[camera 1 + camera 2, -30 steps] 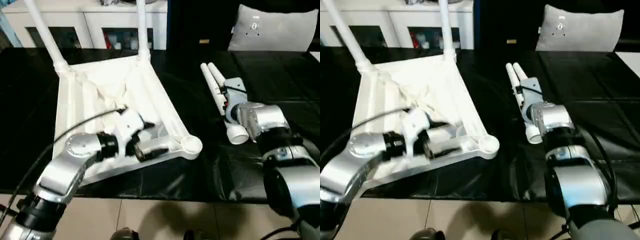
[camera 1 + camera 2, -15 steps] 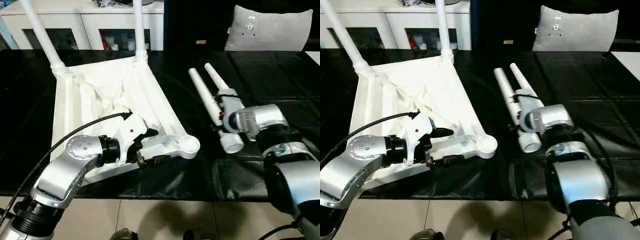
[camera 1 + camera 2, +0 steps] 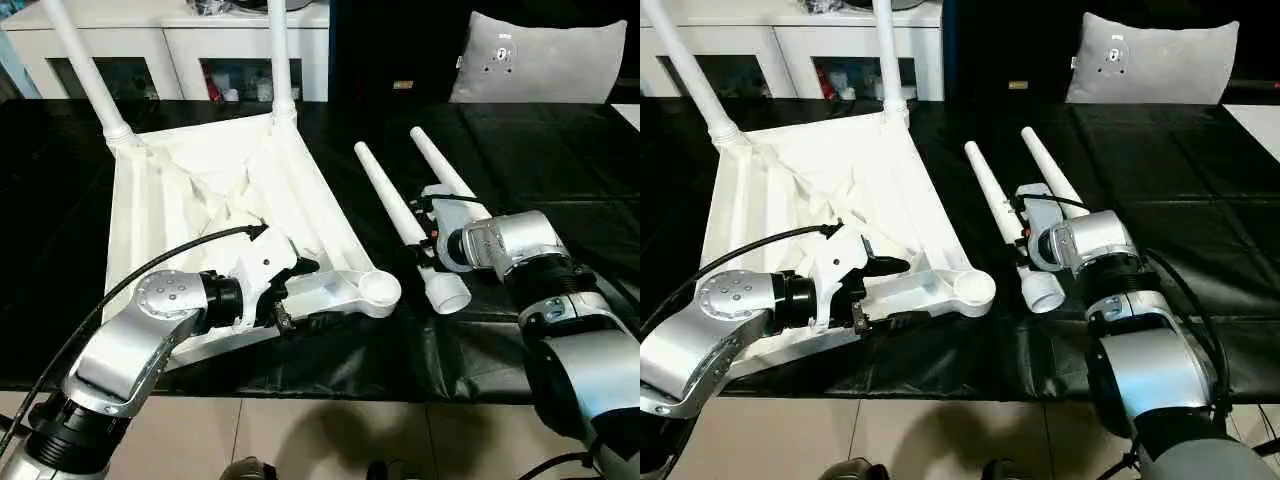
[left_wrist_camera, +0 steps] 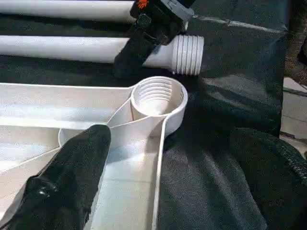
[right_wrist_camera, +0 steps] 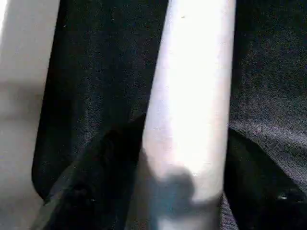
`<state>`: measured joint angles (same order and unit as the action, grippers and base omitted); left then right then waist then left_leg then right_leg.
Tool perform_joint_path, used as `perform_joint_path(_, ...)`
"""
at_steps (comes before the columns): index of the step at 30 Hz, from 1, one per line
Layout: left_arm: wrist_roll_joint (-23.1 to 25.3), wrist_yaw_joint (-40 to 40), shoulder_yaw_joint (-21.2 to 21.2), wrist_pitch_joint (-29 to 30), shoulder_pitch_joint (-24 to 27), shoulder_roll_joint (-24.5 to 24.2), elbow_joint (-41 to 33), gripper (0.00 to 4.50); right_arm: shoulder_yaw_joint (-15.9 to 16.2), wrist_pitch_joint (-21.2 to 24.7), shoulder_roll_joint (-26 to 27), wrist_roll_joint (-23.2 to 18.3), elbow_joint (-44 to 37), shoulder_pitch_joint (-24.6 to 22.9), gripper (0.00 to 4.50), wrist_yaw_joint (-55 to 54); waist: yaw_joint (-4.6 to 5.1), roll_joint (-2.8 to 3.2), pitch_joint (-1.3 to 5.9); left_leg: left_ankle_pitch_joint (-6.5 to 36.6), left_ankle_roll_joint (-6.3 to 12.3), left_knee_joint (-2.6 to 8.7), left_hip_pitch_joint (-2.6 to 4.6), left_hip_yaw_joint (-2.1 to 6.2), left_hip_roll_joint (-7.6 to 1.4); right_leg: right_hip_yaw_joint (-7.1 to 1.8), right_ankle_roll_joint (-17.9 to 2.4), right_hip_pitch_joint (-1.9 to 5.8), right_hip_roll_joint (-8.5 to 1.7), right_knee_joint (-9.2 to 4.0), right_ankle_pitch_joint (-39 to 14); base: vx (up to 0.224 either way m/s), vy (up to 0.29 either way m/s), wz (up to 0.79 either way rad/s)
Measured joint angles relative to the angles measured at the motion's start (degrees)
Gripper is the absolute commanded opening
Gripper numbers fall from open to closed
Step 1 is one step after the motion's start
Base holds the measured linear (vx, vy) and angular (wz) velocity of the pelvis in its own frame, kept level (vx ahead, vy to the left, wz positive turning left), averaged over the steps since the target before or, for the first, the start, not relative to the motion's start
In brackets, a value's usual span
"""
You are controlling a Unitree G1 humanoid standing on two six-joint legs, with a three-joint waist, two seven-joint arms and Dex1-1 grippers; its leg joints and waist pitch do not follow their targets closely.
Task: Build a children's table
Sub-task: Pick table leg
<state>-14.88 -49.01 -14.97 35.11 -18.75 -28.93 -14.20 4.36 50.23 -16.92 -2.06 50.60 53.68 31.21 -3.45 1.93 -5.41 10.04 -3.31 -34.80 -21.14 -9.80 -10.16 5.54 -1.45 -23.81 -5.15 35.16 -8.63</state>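
Black work surface [image 3: 560, 160], socket [image 4: 158, 98] threads clear at left wrist, right claw [image 5: 187, 158] seemingly straddling leg [image 5: 192, 96]

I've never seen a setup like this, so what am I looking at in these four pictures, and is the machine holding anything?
It is a two-armed humanoid robot building a small table. Two pictures come from cameras in its head, looking down over its silver arms; the other two from its wrists. On the black-covered work surface lies the upside-down white plastic tabletop, two round white legs already standing in its far corners. The left gripper has open jaws at the tabletop's near edge by an empty threaded corner socket. The right gripper straddles one of two loose white legs; whether it grips yet is unclear.
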Motion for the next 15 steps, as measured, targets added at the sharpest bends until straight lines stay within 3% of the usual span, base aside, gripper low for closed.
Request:
perform_joint_path(7, 0.01, 0.66, 0.0, 0.14, -0.01, 0.15, -0.05, 4.5, -0.68, 0.73, 0.0, -0.45, -1.85, -1.2, 2.18, -0.28, -0.05, -0.12, 0.07, 0.0, 0.0, -0.01, 0.0, 0.0, 0.0, 0.0, 0.05, 0.01, 0.0, 0.0, -0.03, 0.0, 0.0, 0.0)
perform_joint_path(13, 0.01, 0.83, -0.07, 0.24, 0.0, 0.36, -0.32, 4.5, -0.4, 3.8, 0.19, -1.05, -7.59, -3.96, 1.92, 1.2, -0.06, -0.11, 0.25, 0.0, 0.0, -0.02, 0.08, 0.02, 0.0, 0.0, 0.07, 0.12, 0.0, -0.01, -0.04, 0.0, 0.0, 0.0)
perform_joint_path(15, 0.01, 1.07, -0.07, 0.25, -0.01, 0.56, -0.31, 4.5, -2.82, 3.0, 1.35, -2.35, -8.44, -4.63, 1.9, -0.7, -0.05, -0.09, 0.34, 0.0, 0.0, -0.02, 0.1, 0.03, 0.0, 0.01, 0.07, 0.14, 0.0, -0.02, -0.04, 0.0, 0.0, 0.0)
